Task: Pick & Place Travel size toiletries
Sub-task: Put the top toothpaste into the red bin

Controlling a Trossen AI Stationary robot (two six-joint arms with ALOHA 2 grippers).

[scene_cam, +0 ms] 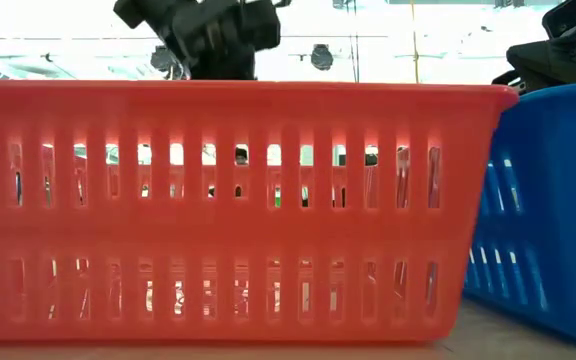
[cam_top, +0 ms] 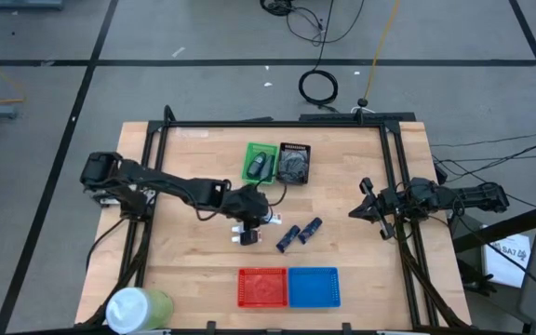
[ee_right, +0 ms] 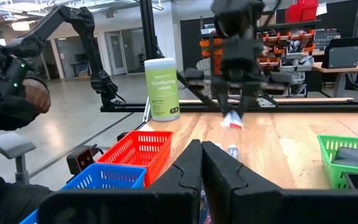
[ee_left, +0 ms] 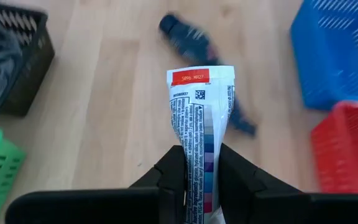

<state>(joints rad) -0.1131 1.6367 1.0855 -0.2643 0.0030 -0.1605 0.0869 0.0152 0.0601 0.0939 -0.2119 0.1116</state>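
Observation:
My left gripper point(ee_left: 202, 177) is over the table's middle point(cam_top: 254, 220), shut on a white-silver tube point(ee_left: 199, 118) with fine print. Two dark navy tubes point(cam_top: 287, 238) point(cam_top: 312, 226) lie flat on the wood just to its right, and they show blurred behind the held tube point(ee_left: 185, 34). Another white-silver tube point(cam_top: 247, 238) lies below the gripper. Grey items sit in the green tray point(cam_top: 261, 163) and the black tray point(cam_top: 294, 163). My right gripper point(ee_right: 201, 163) is shut on nothing and waits by the table's right edge point(cam_top: 356, 211). My left gripper pinches the white-silver tube between its two fingers point(ee_left: 173, 174), which lie on the tube's body across its width. The flat crimped end with the red label point(ee_left: 199, 77) sticks out beyond the fingertips. In the right wrist view the fingers point down and the tube point(ee_right: 233, 120) hangs below them, seemingly clear of the wood.
A red tray point(cam_top: 261, 287) and a blue tray point(cam_top: 314, 287) stand side by side at the near edge and fill the low view point(scene_cam: 228, 200). A pale green-white cylinder point(cam_top: 138, 307) stands at the near left corner. A person's arm point(ee_right: 11, 93) shows beyond the table.

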